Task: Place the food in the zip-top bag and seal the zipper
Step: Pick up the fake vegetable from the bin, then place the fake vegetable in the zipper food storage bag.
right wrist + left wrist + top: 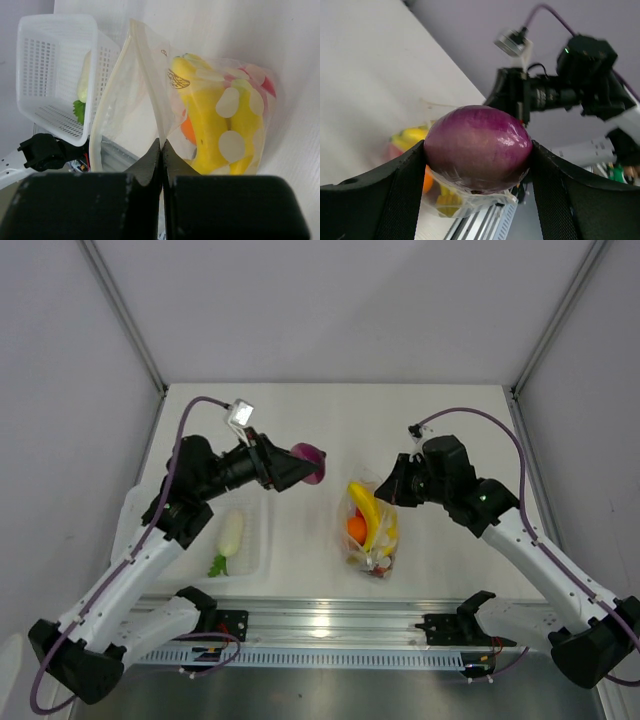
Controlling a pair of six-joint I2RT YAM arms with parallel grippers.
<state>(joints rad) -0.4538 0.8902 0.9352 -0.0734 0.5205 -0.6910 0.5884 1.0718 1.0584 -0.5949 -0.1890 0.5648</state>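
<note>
My left gripper (303, 468) is shut on the dark red-purple round food (309, 462), held above the table left of the bag; it fills the middle of the left wrist view (477, 147). The clear zip-top bag (372, 530) lies at mid-table with the yellow banana (364, 508) and the orange one (356, 528) inside. My right gripper (388, 485) is shut on the bag's mouth edge (150, 95), holding the mouth open. The banana (210, 125) and orange one (188, 131) show through the bag. The white radish (229, 536) lies in the tray.
A shallow white mesh tray (258, 552) stands left of the bag; in the right wrist view (55, 55) it holds the radish (84, 82). A metal rail (330, 625) runs along the near table edge. Grey walls enclose the table.
</note>
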